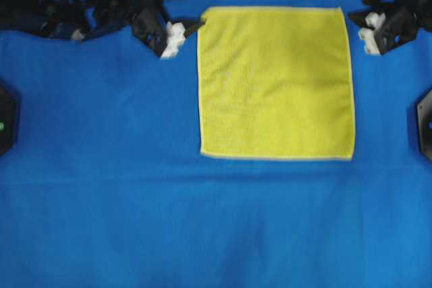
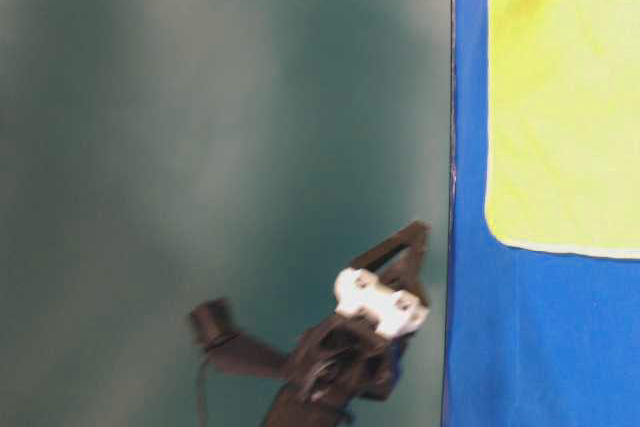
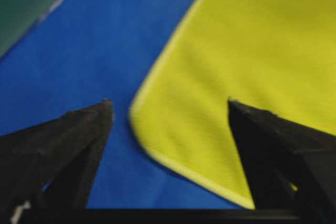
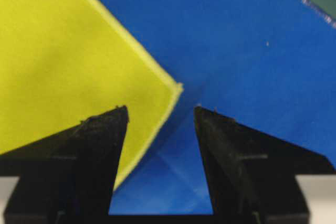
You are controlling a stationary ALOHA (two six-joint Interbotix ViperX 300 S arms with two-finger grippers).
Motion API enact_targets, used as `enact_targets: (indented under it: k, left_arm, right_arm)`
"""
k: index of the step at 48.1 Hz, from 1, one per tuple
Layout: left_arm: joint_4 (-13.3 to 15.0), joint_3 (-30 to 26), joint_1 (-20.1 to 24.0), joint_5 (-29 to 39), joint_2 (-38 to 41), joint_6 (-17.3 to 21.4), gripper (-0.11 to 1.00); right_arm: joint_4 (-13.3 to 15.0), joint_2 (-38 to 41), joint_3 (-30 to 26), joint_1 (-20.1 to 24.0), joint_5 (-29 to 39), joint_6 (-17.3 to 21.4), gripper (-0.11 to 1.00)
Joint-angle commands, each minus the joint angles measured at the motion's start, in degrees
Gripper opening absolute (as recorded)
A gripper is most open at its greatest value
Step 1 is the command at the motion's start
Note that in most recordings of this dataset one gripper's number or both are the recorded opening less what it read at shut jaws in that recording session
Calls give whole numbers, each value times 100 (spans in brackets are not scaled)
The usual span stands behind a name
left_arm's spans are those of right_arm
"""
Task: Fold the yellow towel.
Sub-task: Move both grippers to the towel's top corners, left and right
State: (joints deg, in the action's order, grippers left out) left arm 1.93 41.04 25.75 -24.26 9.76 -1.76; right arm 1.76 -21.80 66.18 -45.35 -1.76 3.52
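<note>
– Black fingers [image 3: 84, 145] fill the bottom of each wrist view. How many grippers do you count?
– Two. The left gripper [image 3: 170, 106] has its jaws spread wide, and the rounded corner of the towel [image 3: 236, 77] lies between the tips with nothing pinched. The right gripper [image 4: 160, 111] is parted too, less widely by the look of it, with a sharper towel corner just ahead of its gap. It holds nothing either.
– And cloths?
– Two. One yellow towel, and one blue cloth [image 1: 101, 187] spread under everything. From overhead the towel lies flat and unfolded, a near square in the upper middle, right of centre, with a pale hem all round.
– Where do the grippers sit from up there?
– At the far edge, one beside each top corner of the towel. The left one's tip is at the left corner; the right one stands just off the right corner.
– Any writing?
– None I can read. Everything is soft and blurred.
– What is cut off?
– Both arms run out of the overhead view. The table-level view is turned on its side and shows one gripper, blurred, against a green wall [image 2: 200, 97], and only part of the towel.
</note>
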Motion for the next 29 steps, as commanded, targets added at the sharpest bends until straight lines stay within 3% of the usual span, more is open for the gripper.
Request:
enact_targets:
  k: [1,13,29]
  left_arm:
    - [18,-290,62,-62,264,18,83]
    - [9,-650,132,-62,923,18,83]
    - [9,-686,246,0,1099,18,76]
  right_arm:
    - [53,387,-158,-141,-272,-18,58]
    - [53,1283,-343,-193,-835,-53,58]
    - [97,1890,-554,-193,-896,-88,55]
